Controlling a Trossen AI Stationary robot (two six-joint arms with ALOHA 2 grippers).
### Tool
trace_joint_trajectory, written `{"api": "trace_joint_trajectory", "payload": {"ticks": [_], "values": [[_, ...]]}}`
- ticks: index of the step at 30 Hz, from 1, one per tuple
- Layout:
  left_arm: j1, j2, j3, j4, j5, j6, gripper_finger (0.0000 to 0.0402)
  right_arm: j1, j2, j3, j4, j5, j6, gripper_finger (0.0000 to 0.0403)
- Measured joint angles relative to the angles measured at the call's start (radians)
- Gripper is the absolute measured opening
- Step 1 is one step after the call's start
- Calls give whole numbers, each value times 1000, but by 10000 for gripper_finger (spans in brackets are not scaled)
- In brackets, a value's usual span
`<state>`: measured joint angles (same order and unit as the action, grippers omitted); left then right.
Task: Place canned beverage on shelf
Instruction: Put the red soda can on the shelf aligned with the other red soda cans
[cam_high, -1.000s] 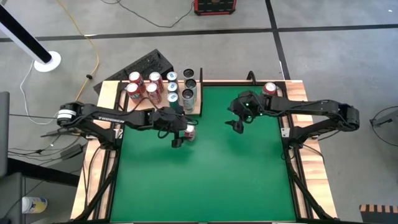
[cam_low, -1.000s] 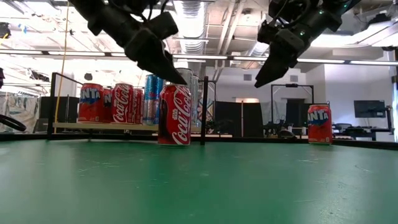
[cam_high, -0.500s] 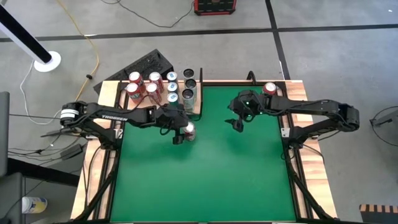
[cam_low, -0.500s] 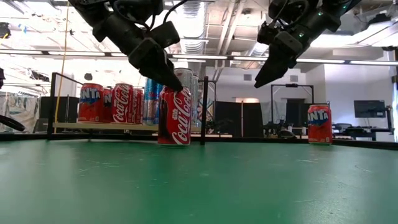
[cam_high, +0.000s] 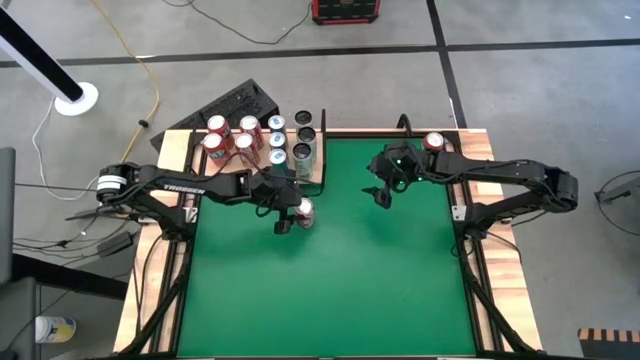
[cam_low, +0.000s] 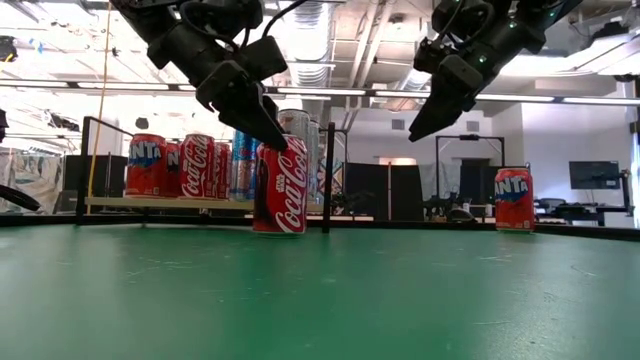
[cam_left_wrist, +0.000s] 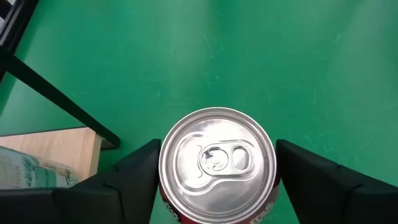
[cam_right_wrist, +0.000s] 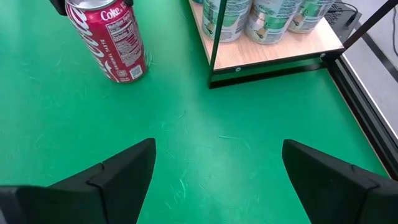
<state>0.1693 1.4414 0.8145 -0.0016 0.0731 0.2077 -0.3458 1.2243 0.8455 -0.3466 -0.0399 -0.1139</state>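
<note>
The shelf (cam_high: 262, 160) is a pale wood board at the far left corner of the green table (cam_high: 330, 290). A thin black frame (cam_low: 328, 175) stands around it. Red, orange and blue cans (cam_high: 232, 140) stand on it in rows, and they fill most of the board.

The left arm (cam_high: 170, 185) reaches in from the left side of the table. The right arm (cam_high: 500, 180) reaches in from the right side.

The left gripper (cam_high: 292, 212) is down at the top of a red cola can (cam_high: 306, 212). One finger is on each side of the can, very close to it. I cannot tell if the fingers are touching the can. The cola can stands upright on the green table, just beside the front edge of the shelf.

The right gripper (cam_high: 382, 195) hangs in the air above the table, well apart from the cola can. Its fingers are spread wide with nothing in between.

An orange can (cam_high: 433, 143) stands alone at the far right corner of the table.
</note>
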Motion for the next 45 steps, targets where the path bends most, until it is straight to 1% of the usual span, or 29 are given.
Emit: {"api": "trace_joint_trajectory", "payload": {"ticks": [2, 5, 9, 12, 16, 19, 22, 25, 29, 36, 39, 45], "values": [[0, -1, 1, 0, 1, 7, 264, 0, 0, 0, 5, 0, 0, 372], [0, -17, 1, -11, 13, 21, 263, 0, 0, 0, 7, 0, 1, 372], [-1, -75, 32, -94, 20, 20, 264, 0, 0, 0, 8, 0, 8, 372], [0, -150, 54, -157, 11, 19, 264, 0, 0, 0, 8, 0, 8, 372], [2, -257, 53, -244, -24, 16, 263, 0, 0, 0, 19, 0, 8, 372], [6, -348, 54, -303, -72, 13, 263, 0, 0, 0, 28, 0, 8, 372], [24, -421, 54, -413, -116, 10, 263, 0, 0, 0, 33, 0, 9, 372], [55, -475, 53, -491, -144, 7, 263, 0, 0, 0, 35, 0, 9, 372], [111, -517, 41, -545, -148, 11, 263, 0, 0, 0, 35, 0, 9, 372], [237, -534, -29, -544, -136, 86, 263, 0, 0, 0, 35, 0, 9, 372], [299, -531, -56, -512, -127, 112, 263, 0, 0, 0, 35, 0, 9, 372], [409, -531, -78, -499, -102, 123, 263, 0, 0, 0, 35, -1, 12, 372]]}}
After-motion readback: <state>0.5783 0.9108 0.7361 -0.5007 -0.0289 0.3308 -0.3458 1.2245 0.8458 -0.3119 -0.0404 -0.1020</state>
